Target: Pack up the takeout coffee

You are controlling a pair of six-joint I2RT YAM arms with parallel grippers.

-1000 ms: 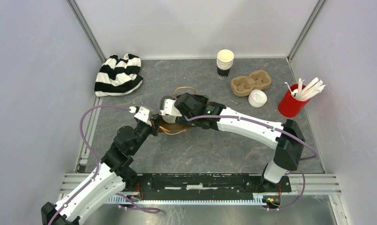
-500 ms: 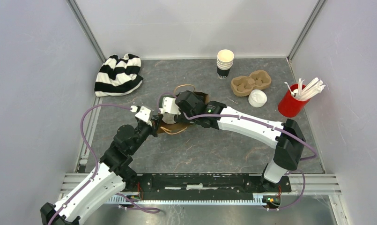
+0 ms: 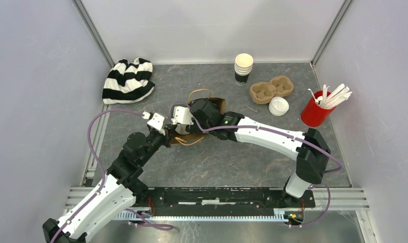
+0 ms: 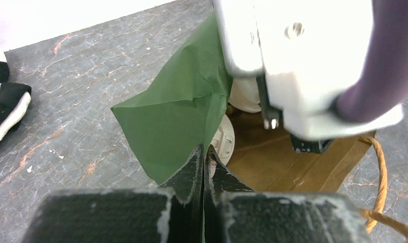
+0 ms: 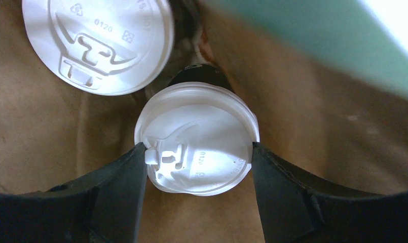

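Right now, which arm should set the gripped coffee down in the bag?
Right. The right gripper grips the lidded cup inside the paper bag, beside the first cup. The left gripper is shut on the bag's green flap, apparently holding it open.
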